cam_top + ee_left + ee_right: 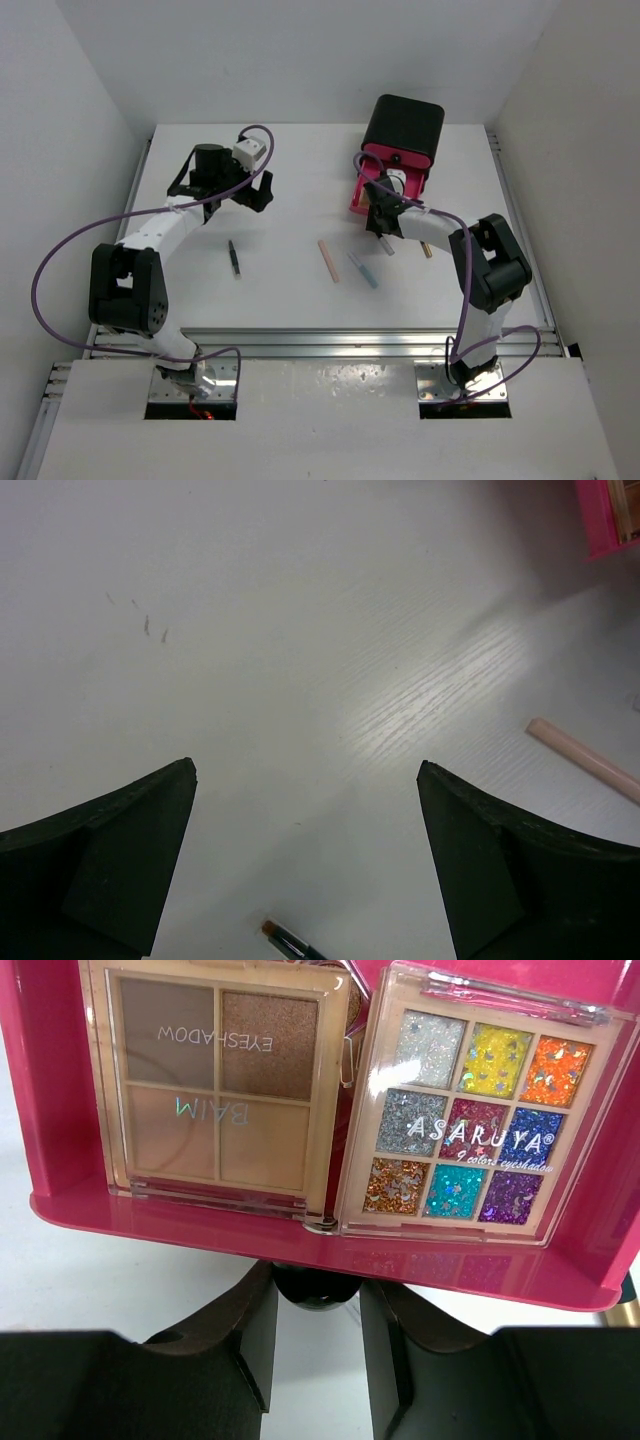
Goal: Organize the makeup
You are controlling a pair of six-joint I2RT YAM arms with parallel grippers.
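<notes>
Leftmost, the left gripper hovers over the far-left part of the table with its jaws spread wide and nothing between them; its wrist view shows only bare white tabletop in the gap, so I judge it idle, kept clear of the loose items. Just near of it lies the black pencil; its brownish tip pokes into the bottom of that wrist view, short of the fingers. Further right, about the table's middle, lie the pink stick and, just beside it, the blue stick, not touching. These 3 long pieces are makeup not yet sorted; a small brownish thing under the right arm is too small to name.

Right of centre, the pink drawer stands pulled out of the black box toward the near side. Inside it 2 square palettes lie flat, side by side and close together: the beige palette with 4 pans and the glitter palette with 9, the latter slightly askew; both look already put away. The right gripper faces the drawer's front wall, its fingers flanking a dark round knob; the jaws are narrowed about it, yet whether the pads bite I cannot tell. The pose suggests a grip on the knob to slide the drawer.
</notes>
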